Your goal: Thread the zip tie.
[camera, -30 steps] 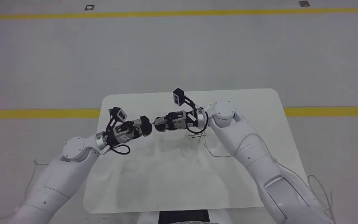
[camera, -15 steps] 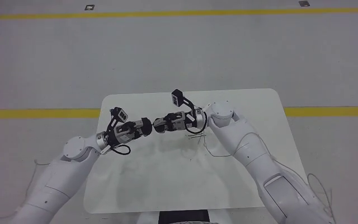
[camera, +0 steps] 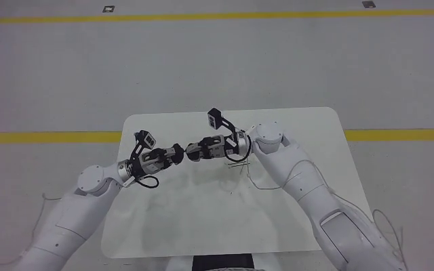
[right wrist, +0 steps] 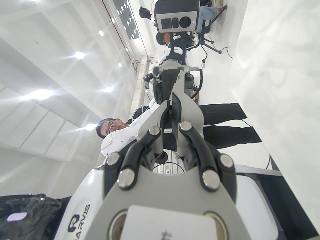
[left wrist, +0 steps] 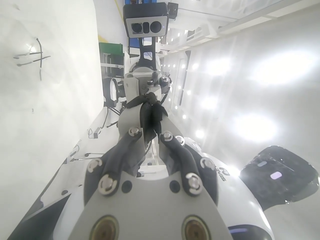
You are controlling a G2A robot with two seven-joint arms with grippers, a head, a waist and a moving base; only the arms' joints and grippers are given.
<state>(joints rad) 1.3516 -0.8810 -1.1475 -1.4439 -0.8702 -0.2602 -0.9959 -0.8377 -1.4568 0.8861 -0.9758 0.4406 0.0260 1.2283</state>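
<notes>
Top view: left pincer [camera: 178,154] and right pincer [camera: 190,151] sit tip to tip over the tabletop [camera: 298,129], with loose zip ties [camera: 236,163] at 4 o'clock from them. Left wrist: left pincer clenched, zip ties [left wrist: 32,58] lying flat on the tabletop. Right wrist: right pincer clenched too, can't tell on what.

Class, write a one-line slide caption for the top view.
Left gripper and right gripper tip to tip above the white table, loose zip ties lying nearby.

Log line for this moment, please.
left gripper shut | right gripper shut, tip to tip with it above table | tie in grip: cannot tell | loose zip ties on table beside right arm
</notes>
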